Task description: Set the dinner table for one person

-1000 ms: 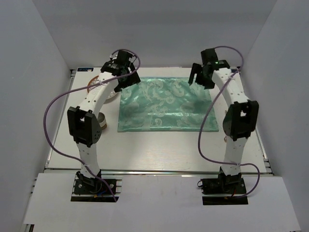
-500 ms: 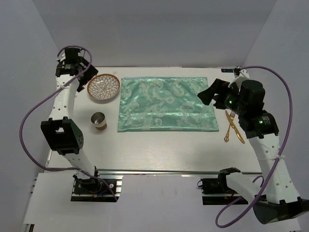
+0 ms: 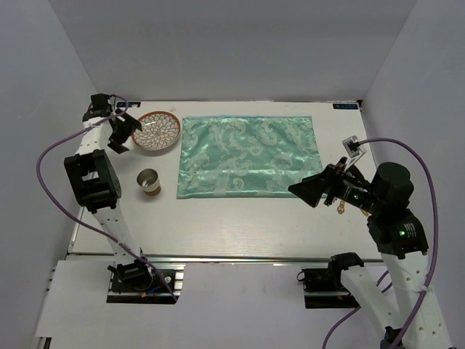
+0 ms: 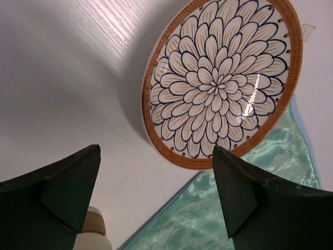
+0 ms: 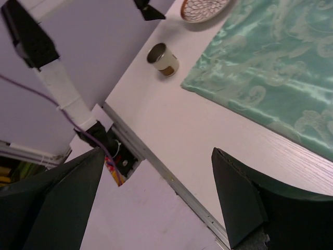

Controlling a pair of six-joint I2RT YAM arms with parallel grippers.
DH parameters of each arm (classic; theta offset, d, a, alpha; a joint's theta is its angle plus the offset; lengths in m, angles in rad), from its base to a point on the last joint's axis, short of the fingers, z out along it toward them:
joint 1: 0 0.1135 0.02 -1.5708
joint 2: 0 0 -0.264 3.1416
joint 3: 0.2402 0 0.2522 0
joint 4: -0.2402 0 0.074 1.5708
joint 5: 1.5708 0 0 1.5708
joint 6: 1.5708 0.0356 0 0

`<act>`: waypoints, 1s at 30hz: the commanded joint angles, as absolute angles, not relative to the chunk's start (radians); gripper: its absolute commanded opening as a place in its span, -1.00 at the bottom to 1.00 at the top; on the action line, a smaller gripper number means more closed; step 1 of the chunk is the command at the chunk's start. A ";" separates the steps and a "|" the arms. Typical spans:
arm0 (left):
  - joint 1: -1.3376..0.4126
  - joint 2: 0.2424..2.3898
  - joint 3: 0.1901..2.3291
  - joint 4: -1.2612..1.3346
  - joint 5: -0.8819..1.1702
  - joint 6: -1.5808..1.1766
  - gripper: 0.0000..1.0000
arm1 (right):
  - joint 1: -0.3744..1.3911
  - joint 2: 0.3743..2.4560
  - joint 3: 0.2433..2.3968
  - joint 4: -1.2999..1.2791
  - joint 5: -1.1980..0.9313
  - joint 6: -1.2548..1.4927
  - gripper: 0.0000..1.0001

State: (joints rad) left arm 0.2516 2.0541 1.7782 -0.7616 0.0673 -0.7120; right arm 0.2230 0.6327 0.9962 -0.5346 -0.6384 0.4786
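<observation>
The white dinner table (image 3: pixel 240 218) carries a green patterned mat (image 3: pixel 251 156). A flower-patterned plate with an orange rim (image 3: pixel 156 132) lies left of the mat, and a small metal cup (image 3: pixel 149 181) stands nearer, by the mat's left edge. My left gripper (image 3: pixel 125 132) is open and empty just left of the plate. In the left wrist view the plate (image 4: pixel 223 78) lies beyond the open gripper (image 4: pixel 156 198). My right gripper (image 3: pixel 304 190) is open and empty above the mat's near right corner. Gold cutlery (image 3: pixel 340 209) shows only as a tip under the right arm.
A silver rail (image 5: pixel 161 172) runs along the table's near edge. The right wrist view also shows the cup (image 5: pixel 163 59), the plate (image 5: pixel 204 8) and the mat (image 5: pixel 276 67). Grey walls enclose the table on three sides.
My left gripper swung from the mat's far edge out to the far left corner, then down beside the plate. My right gripper came from the far right toward the near right corner, covering the cutlery.
</observation>
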 commanded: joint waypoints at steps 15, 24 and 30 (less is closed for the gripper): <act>0.255 2.241 1.756 -0.557 0.164 -0.747 0.09 | 0.224 0.568 1.022 -0.603 -0.821 0.397 0.78; 0.255 2.258 1.809 -0.583 0.213 -0.767 -1.00 | 0.224 0.581 1.071 -0.609 -0.798 0.394 0.78; 0.255 1.996 1.715 -0.432 0.201 -0.857 -1.00 | 0.222 0.558 1.058 -0.624 -0.778 0.397 0.78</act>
